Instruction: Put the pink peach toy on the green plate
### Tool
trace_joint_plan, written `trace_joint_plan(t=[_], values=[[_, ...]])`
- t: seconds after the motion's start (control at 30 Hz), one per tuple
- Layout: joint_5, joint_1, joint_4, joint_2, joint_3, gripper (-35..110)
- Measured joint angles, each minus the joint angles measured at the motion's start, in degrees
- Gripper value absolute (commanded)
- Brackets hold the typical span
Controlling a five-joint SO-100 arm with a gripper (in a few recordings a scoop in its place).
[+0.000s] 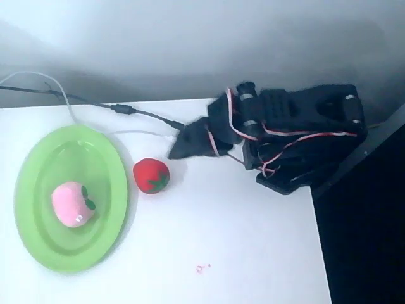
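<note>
Peach on plate; placing step looked done.
Pink peach toy (74, 204) lay inside green plate (38, 209), 9 o'clock from gripper (183, 144); gripper empty, opening unclear; arm should rest over bench (240, 253).

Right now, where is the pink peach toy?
In the overhead view, the pink peach toy lies on the green plate at left, with the red strawberry toy beside the plate.
</note>
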Motion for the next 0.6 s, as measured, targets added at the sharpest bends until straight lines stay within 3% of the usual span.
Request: trace_joint_plan(t=[0.2,0.43,0.6], values=[[-1.58,0.0,2.29,15.38,18.11,0],[-3.34,0.09,13.27,16.7,18.54,0],[-6.42,0.7,15.12,16.7,18.54,0]])
